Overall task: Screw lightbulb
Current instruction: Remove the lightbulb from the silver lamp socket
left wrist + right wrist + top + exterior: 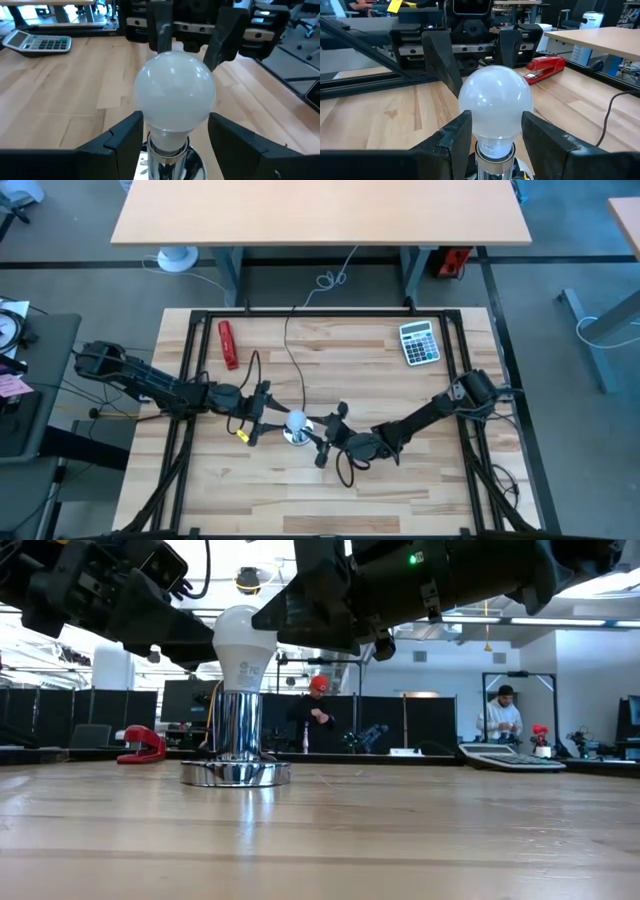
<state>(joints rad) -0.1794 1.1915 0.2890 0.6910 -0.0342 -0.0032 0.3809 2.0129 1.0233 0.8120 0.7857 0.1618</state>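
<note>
Your lightbulb (297, 420) stands upright in metal socket (236, 744), mid-table. Left gripper (172, 131) and right gripper (496, 131) flank it from opposite sides, fingers apart, whether touching glass unclear.

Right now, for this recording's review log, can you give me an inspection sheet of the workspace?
Surface: wooden table, bare in front.
Job's things: lightbulb upright in metal socket.
Clutter: red stapler, calculator.
Grippers: left gripper and right gripper both open, flanking the bulb's neck from opposite sides.
Cables: black cord runs from socket toward the far edge.
Surroundings: second table; two people in background.
</note>
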